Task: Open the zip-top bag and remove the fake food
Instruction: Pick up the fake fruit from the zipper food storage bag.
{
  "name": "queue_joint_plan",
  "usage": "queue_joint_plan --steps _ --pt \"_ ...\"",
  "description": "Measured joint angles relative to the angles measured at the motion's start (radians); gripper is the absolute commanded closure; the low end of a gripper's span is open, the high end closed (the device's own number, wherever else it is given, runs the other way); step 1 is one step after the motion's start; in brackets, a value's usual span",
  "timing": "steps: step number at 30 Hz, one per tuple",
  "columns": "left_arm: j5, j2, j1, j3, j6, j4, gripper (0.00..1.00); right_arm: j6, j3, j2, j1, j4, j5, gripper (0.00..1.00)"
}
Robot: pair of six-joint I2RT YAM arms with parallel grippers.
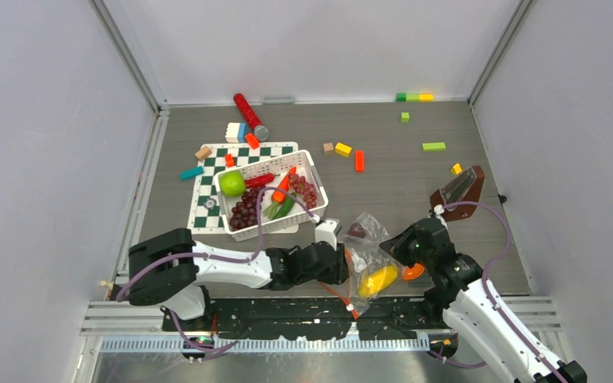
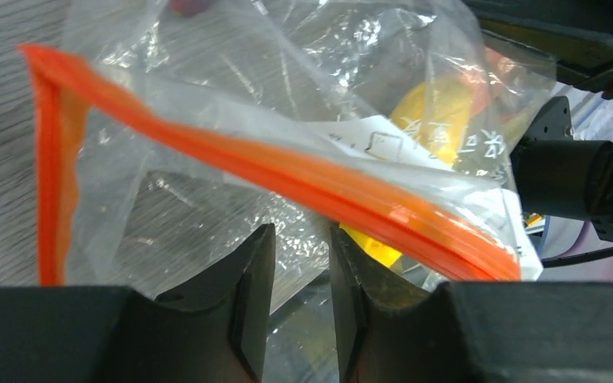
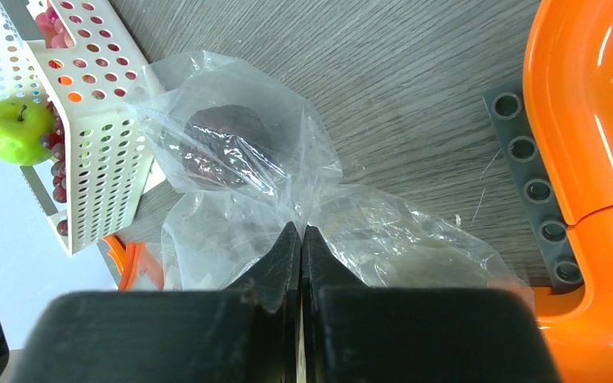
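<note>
Two grippers meet at the bag (image 1: pixel 367 257), which lies at the near edge of the table (image 1: pixel 415 191), 5 o'clock of the basket (image 1: pixel 313 167). The left gripper (image 2: pixel 299 235) has its jaws slightly apart with film in the gap, just under the zip strip (image 2: pixel 287 171). The right gripper (image 3: pixel 301 231) is pressed together, pinching the bag's middle.

My guess at the risk: the loose left jaws slide off the slick film, or the right pinch traps the purple piece (image 3: pixel 223 140) in the far end.

The bag's long axis runs 6 to 12 o'clock, zip toward 9, with the yellow piece (image 1: pixel 377 279) near and the purple piece far.
</note>
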Motion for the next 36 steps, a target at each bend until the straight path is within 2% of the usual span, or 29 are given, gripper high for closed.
queue_joint_plan --steps 11,36 --pt "0.089 0.077 -0.014 0.036 0.09 0.082 0.66 -0.002 -0.01 0.008 0.0 0.001 -0.018 1.0" --pt "0.104 0.149 -0.092 0.122 0.171 0.074 0.44 0.051 -0.056 0.032 0.0 0.0 -0.011 1.0"
